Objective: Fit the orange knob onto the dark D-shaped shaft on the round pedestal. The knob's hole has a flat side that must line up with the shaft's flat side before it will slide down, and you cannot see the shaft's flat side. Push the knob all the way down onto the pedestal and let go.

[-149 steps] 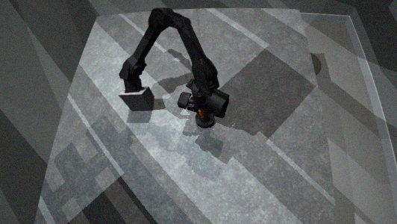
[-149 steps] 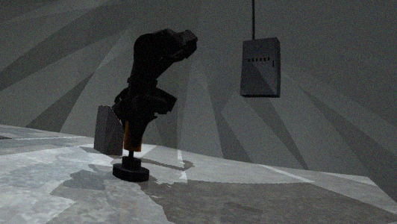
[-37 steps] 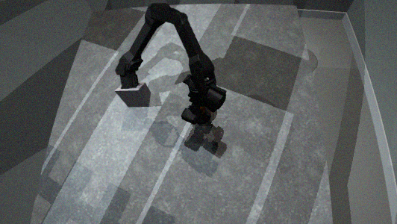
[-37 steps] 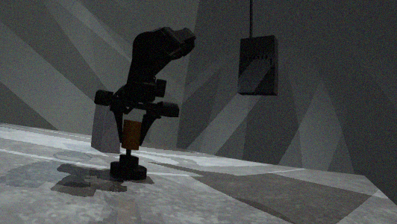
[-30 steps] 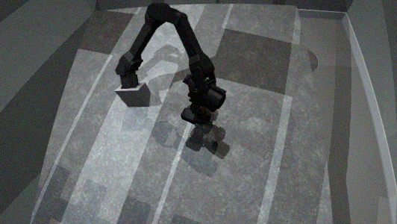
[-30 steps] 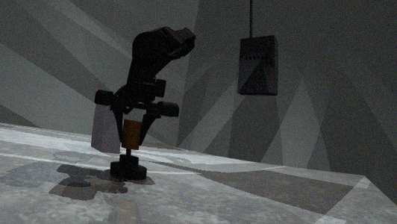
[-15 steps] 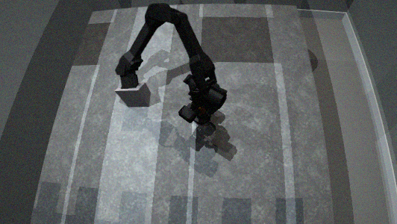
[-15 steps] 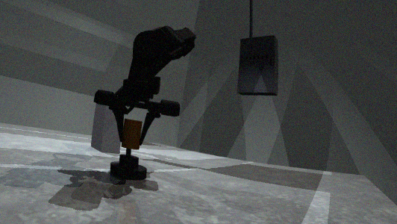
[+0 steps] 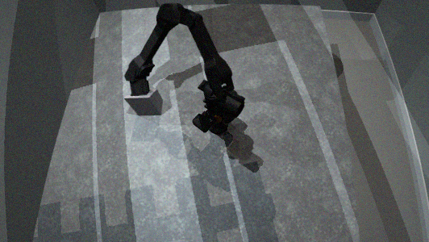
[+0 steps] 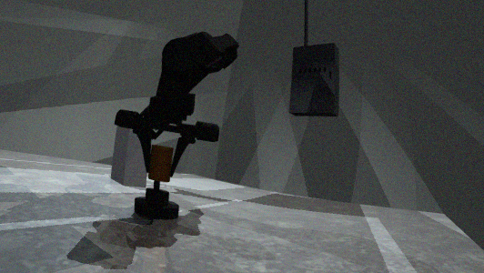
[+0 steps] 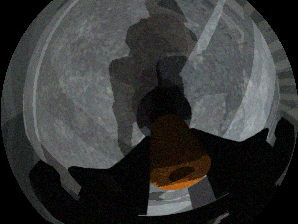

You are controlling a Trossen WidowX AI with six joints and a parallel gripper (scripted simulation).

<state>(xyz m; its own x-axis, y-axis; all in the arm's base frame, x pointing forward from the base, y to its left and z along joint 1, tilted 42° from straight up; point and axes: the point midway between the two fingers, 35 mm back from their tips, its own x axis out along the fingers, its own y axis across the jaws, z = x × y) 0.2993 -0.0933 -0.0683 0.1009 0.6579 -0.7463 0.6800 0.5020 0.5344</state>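
Note:
The orange knob (image 9: pixel 218 118) (image 10: pixel 160 160) (image 11: pixel 175 142) is held nearly upright, leaning slightly, with its bottom at the top of the dark shaft (image 10: pixel 156 186). My gripper (image 10: pixel 160 173) (image 11: pixel 170 136) is shut on the knob, one finger on each side. A short length of shaft shows between the knob and the stepped round pedestal (image 10: pixel 156 209) (image 11: pixel 146 111). Whether the shaft's tip is inside the knob's hole cannot be told. The shaft's flat side is hidden. In the wrist view the knob covers the shaft, and the knob's upper end shows a dark hollow.
A grey block (image 9: pixel 146 106) (image 10: pixel 129 156) stands under the arm's base, behind the pedestal in the exterior view. A dark box (image 10: pixel 314 79) hangs from a thin rod at the right. A pale raised edge (image 9: pixel 397 85) runs along the right side. Patchy shadows and light stripes cross the surface.

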